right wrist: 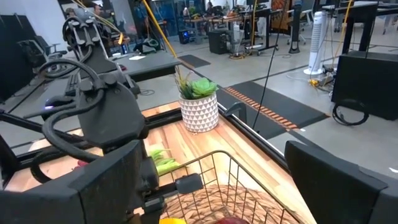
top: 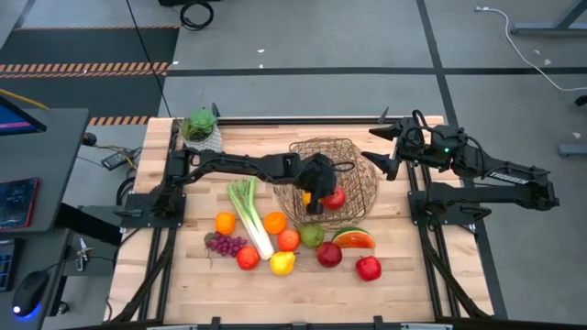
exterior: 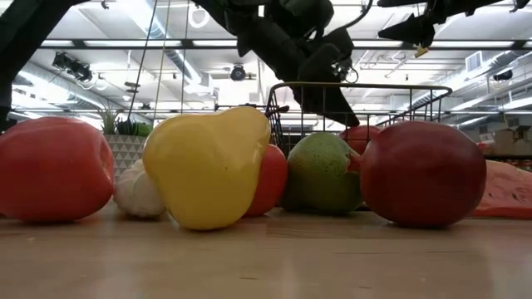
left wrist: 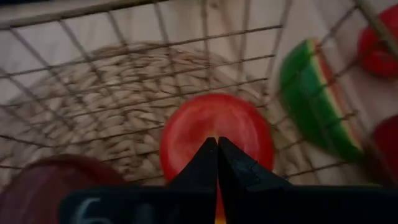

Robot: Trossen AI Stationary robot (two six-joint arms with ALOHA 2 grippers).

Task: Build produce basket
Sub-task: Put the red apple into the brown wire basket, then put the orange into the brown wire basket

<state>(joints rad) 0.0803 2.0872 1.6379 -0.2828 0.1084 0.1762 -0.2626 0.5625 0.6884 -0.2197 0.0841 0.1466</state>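
Pale wooden tabletop (top: 183, 275), both arms reaching over it. Left gripper (top: 321, 194) down inside the basket (top: 359, 174), fingers (left wrist: 205, 163) pressed together, nothing between them, tips poised just above a red apple (left wrist: 214, 134) on the woven basket floor. Right gripper (top: 378, 147) open and empty, hovering beside the basket's far rim. Watermelon slice (top: 353, 239) just outside the wire wall. Leek (top: 249, 213), oranges (top: 274, 222), grapes (top: 226, 243), green pear (top: 312, 235) and more apples (top: 369, 268) spread across the near side. Potted plant (top: 200, 127) at the far corner.
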